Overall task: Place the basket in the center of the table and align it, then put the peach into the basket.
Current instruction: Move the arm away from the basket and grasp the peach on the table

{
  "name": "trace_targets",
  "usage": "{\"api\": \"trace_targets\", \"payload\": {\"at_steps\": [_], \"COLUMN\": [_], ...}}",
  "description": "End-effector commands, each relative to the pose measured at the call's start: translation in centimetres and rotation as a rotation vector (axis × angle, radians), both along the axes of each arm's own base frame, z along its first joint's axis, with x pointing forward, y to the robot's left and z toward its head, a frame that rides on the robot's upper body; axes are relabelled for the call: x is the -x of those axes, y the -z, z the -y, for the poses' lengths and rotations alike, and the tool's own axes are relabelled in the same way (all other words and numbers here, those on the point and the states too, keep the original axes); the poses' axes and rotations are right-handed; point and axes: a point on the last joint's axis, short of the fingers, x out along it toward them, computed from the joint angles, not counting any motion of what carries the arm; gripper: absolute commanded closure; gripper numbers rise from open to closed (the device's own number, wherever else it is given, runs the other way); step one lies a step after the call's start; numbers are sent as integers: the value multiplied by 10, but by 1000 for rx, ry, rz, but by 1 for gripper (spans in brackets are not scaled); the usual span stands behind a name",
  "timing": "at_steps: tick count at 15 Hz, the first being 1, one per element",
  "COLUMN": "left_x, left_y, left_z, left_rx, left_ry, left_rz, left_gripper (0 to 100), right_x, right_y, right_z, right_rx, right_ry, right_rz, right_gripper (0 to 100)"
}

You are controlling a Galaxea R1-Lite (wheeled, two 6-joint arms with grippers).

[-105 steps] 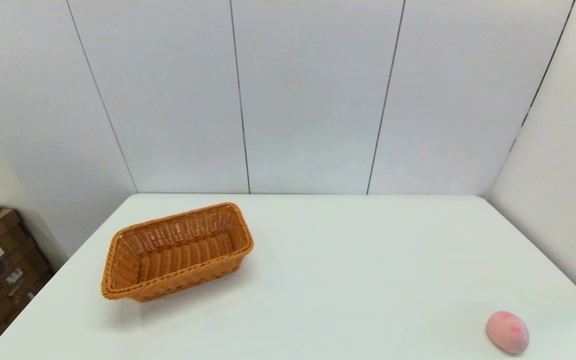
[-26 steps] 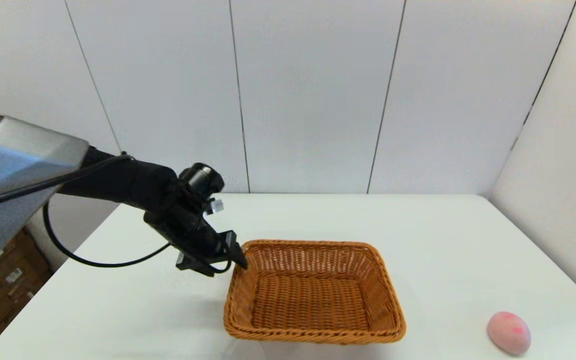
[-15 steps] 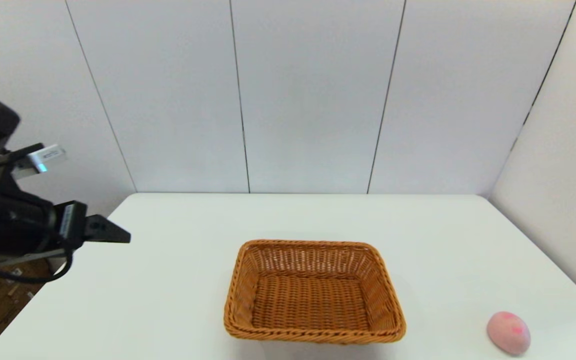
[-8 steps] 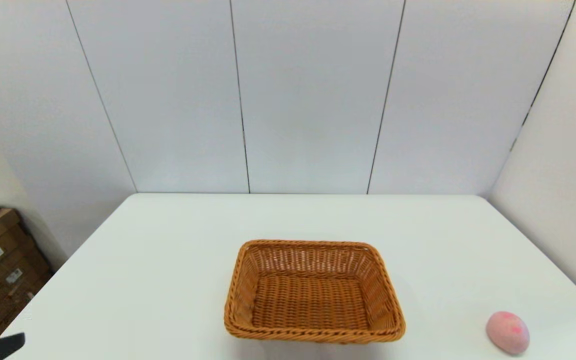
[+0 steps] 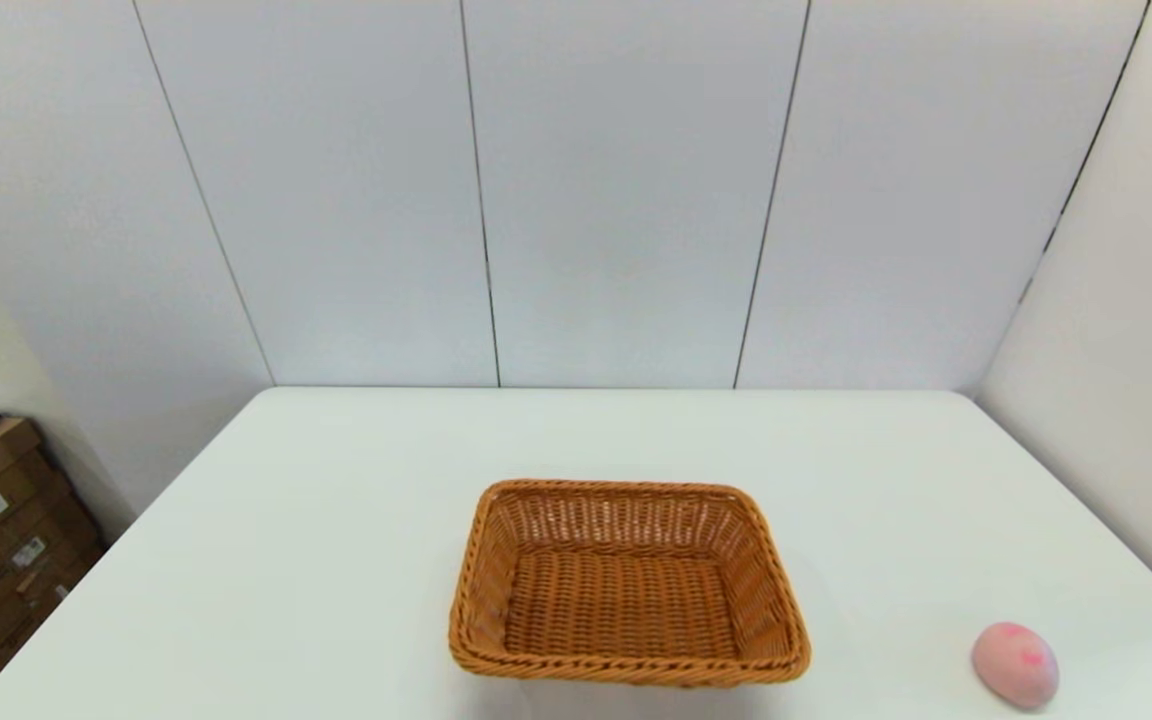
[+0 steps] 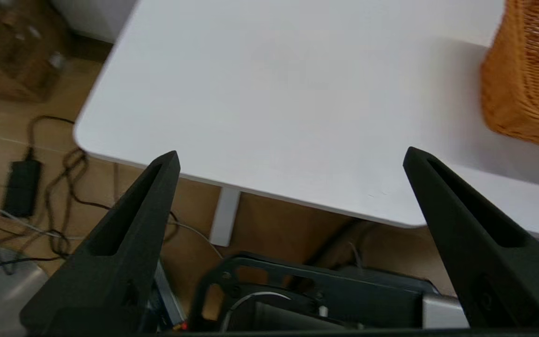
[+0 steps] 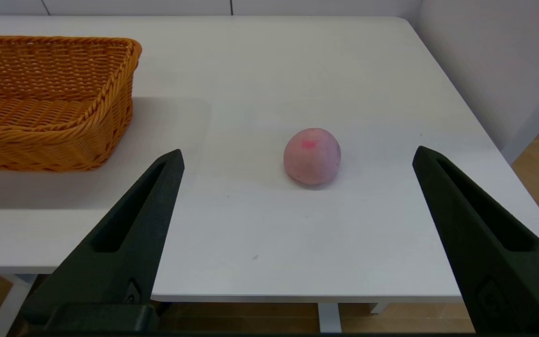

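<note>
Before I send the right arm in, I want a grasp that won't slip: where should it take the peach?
Grip the peach across its widest middle, coming from the table's near edge, where the right gripper already faces it, fingers open. It is rounded, lies alone on the table, and the basket stands well apart.

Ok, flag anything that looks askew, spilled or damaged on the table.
Nothing stands out. The basket sits upright and square to the table, its weave intact and empty. The peach lies whole near the right front corner, apart from the basket. Nothing is spilled.
</note>
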Motion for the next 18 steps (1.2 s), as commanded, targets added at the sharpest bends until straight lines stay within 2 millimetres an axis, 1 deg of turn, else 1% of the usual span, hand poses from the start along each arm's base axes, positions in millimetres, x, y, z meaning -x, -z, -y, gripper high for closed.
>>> {"api": "trace_targets", "payload": {"at_steps": [1, 2, 4, 6, 7, 8, 9, 12, 13, 14, 15, 16, 17, 18], "left_x": [13, 11, -5, -17, -20, -20, -17, -10, -10, -10, -10, -10, -10, -10], "left_y": [29, 37, 52, 60, 64, 70, 76, 80, 80, 80, 80, 80, 80, 80], "left_z": [1, 1, 1, 2, 3, 5, 6, 6, 6, 6, 6, 6, 6, 6], "left_rx": [-118, -137, -155, -201, -189, -160, -157, -168, -168, -165, -164, -165, -164, -160], "left_ry": [-24, -22, -6, 19, 69, 159, 186, 197, 197, 195, 193, 193, 193, 192], "left_rz": [58, 78, 147, 258, 309, 341, 370, 452, 448, 449, 448, 448, 448, 449], "left_gripper": [0, 0, 0, 0, 0, 0, 0, 0, 0, 0, 0, 0, 0, 0], "right_x": [0, 0, 0, 0, 0, 0, 0, 0, 0, -3, -20, -38, -60, -82], "right_y": [0, 0, 0, 0, 0, 0, 0, 0, -5, -26, -63, -90, -106, -117], "right_z": [0, 0, 0, 0, 0, 0, 0, 0, 0, 0, 0, 0, 0, 1], "right_rx": [0, 0, 0, 0, 0, 0, 0, 1, 2, -23, -96, -129, -127, -105], "right_ry": [-1, 1, 1, -1, -1, -1, -1, 4, 5, 11, 30, 37, 43, 58], "right_rz": [-1, -3, -1, -1, -1, -1, -1, -6, -17, -42, -108, -163, -230, -294], "right_gripper": [0, 0, 0, 0, 0, 0, 0, 0, 0, 0, 0, 0, 0, 0]}}
